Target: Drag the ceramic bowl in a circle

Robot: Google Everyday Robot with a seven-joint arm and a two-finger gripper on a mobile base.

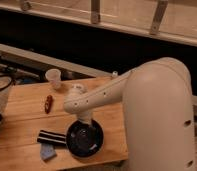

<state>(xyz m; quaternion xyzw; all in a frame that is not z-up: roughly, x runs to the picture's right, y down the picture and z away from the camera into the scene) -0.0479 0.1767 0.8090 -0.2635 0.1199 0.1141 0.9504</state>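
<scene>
The ceramic bowl (pixel 85 139) is round, shallow and glossy black. It sits on the wooden table (pixel 27 107) near the front edge, at centre. My white arm reaches in from the right and bends down over it. My gripper (pixel 84 121) hangs at the bowl's far rim, mostly hidden by the wrist above it. Whether it touches the bowl cannot be told.
A small translucent whitish cup (pixel 53 78) stands at the table's back. A small red-brown object (pixel 48 103) lies left of the arm. A black-and-white striped item (pixel 52 137) and a blue piece (pixel 48 152) lie left of the bowl. Dark cables (pixel 1 82) lie at far left.
</scene>
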